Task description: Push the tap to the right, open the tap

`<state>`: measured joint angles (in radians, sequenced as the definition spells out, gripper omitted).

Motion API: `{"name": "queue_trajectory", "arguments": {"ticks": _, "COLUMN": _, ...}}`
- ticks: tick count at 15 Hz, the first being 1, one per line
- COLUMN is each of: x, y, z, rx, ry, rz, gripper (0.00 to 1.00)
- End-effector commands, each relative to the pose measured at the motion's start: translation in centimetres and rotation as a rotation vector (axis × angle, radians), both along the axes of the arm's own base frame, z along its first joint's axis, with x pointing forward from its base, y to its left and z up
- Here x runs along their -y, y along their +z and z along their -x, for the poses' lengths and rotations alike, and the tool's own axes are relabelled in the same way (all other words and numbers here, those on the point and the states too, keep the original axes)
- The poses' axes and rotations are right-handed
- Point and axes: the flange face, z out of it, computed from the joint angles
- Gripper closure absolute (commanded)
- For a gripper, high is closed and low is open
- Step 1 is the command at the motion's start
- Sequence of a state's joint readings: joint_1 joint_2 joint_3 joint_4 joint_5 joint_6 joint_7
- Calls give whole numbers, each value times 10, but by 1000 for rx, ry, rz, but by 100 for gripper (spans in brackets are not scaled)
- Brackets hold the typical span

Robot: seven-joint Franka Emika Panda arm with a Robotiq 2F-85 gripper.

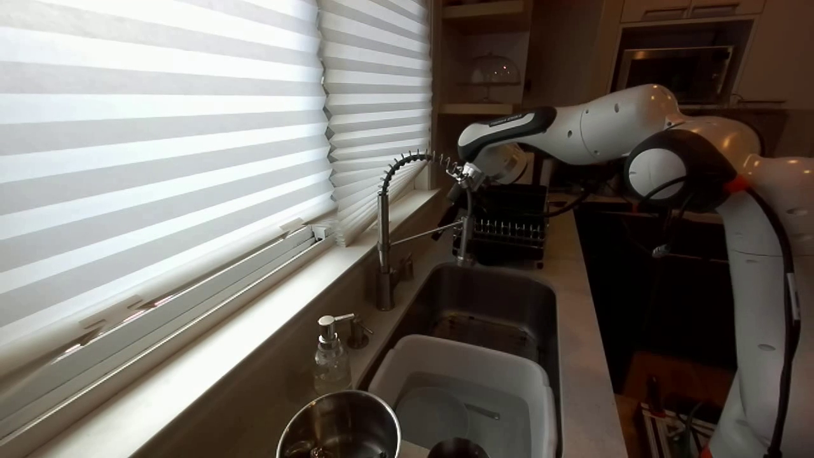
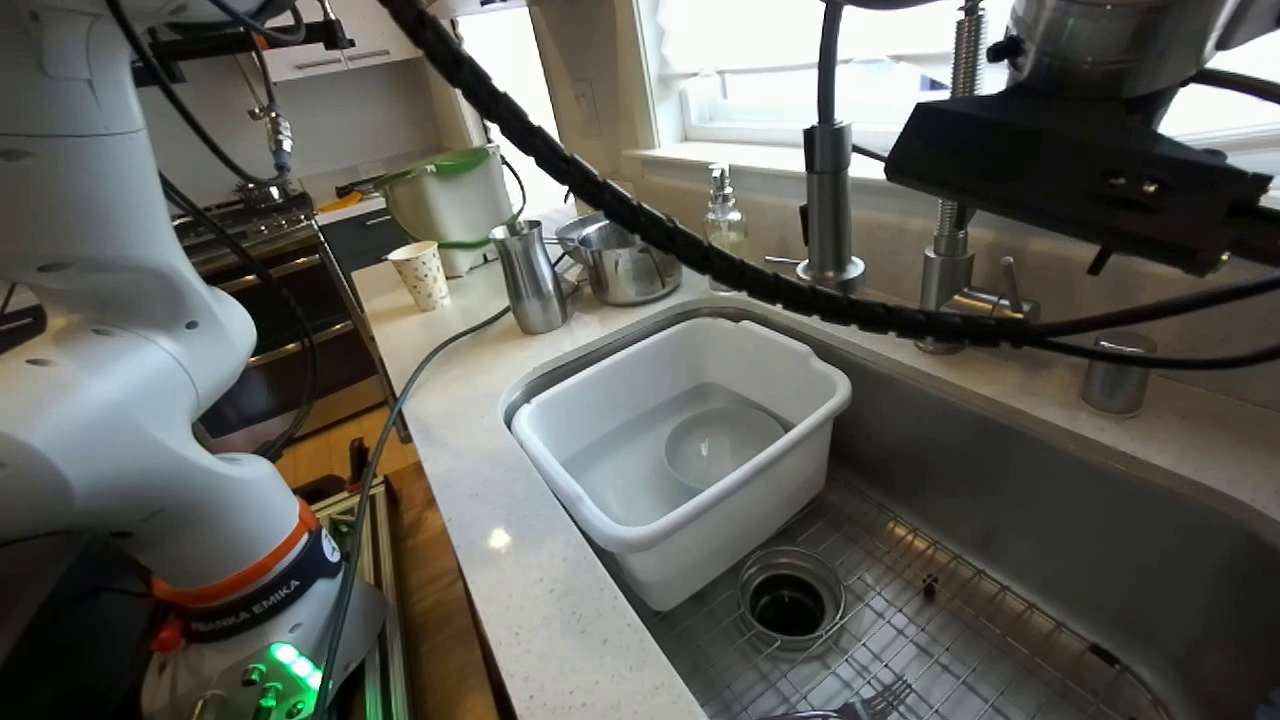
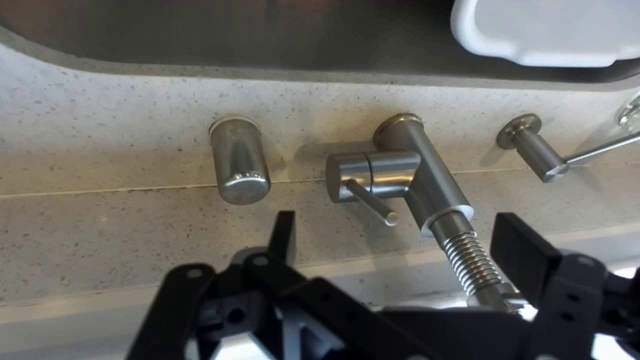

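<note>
On the counter point(image 3: 125, 150), the tap point(image 3: 435, 172) shows between the end effector's point(image 3: 395, 220) fingers point(image 3: 525, 257).

Kitchen for sure, looks like somebody's home. Got long stainless-steel sink point(image 2: 1000, 450) with white rectangular plastic tub point(image 2: 740, 520) sitting in it, tall silver spring-necked gooseneck tap point(image 1: 383, 226), clear pump-top soap bottle point(image 1: 332, 367), black wire dish rack point(image 1: 509, 236), pale speckled counter point(image 2: 520, 560). Also spotting dark-fronted stove point(image 2: 258, 318), plus silver-framed microwave or oven point(image 1: 674, 73), too dim to say which. Homey touches: clear glass-domed cake stand point(image 1: 493, 70) on pale open shelf point(image 1: 474, 109), striped pleated window blinds point(image 1: 159, 127).
</note>
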<state>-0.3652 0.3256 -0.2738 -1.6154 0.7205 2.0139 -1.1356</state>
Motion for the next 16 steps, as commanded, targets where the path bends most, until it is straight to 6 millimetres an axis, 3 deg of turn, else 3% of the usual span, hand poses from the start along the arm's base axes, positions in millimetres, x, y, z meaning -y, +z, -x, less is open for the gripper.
{"name": "queue_trajectory", "arguments": {"ticks": 1, "x": 4, "y": -8, "z": -20, "rx": 22, "ry": 52, "rz": -44, "gripper": 0}}
{"name": "queue_trajectory", "arguments": {"ticks": 6, "x": 4, "y": -24, "z": -39, "rx": 27, "ry": 62, "rz": -50, "gripper": 0}}
{"name": "queue_trajectory", "arguments": {"ticks": 16, "x": -3, "y": -49, "z": -58, "rx": 47, "ry": 66, "rz": -10, "gripper": 0}}
